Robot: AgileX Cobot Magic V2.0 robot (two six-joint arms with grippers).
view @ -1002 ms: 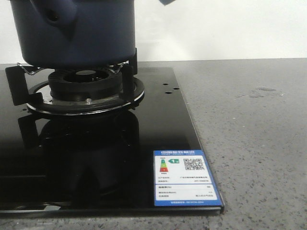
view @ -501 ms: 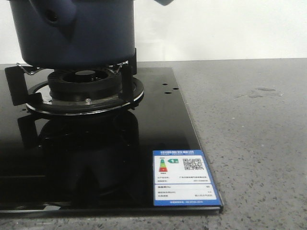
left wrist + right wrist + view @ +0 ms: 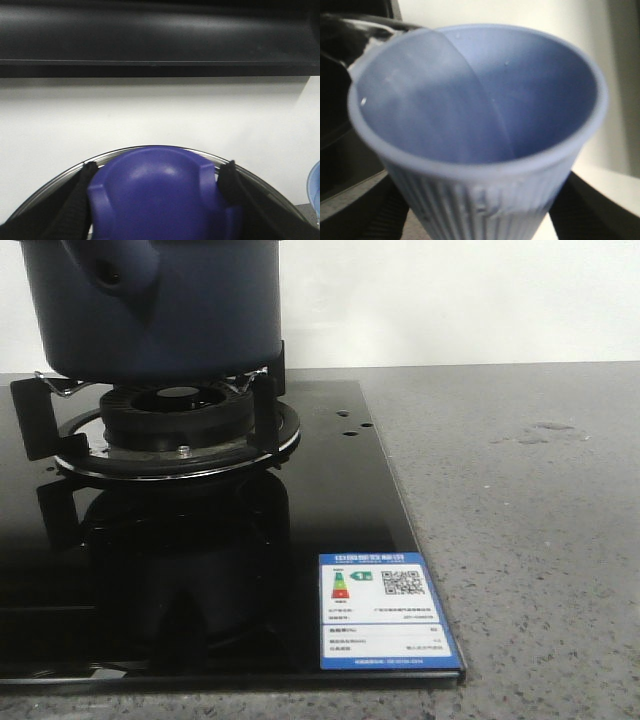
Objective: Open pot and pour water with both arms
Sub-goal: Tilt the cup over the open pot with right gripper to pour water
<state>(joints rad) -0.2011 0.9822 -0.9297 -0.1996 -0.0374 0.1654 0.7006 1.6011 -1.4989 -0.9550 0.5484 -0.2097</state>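
Observation:
The dark navy pot (image 3: 170, 310) stands on the gas burner (image 3: 180, 410), its stubby hollow handle (image 3: 115, 265) pointing towards the camera. Neither gripper shows in the front view. In the left wrist view my left gripper (image 3: 157, 172) is shut on the lid's blue knob (image 3: 160, 200), with a black finger (image 3: 75, 200) on each side and the lid's metal rim (image 3: 70, 171) behind. My right gripper (image 3: 477, 200) is shut on a light blue ribbed cup (image 3: 480, 100) with clear water inside. The cup's edge also shows in the left wrist view (image 3: 316, 185).
The burner sits on a black glass hob (image 3: 200, 570) with a blue-edged energy sticker (image 3: 385, 610) at its front right corner. Grey speckled countertop (image 3: 520, 490) lies to the right. A white wall (image 3: 450, 300) is behind. A dark shelf or hood (image 3: 160, 40) hangs above.
A light blue piece of the cup that showed at the top edge of the front view has moved up out of that view. The pot has not moved.

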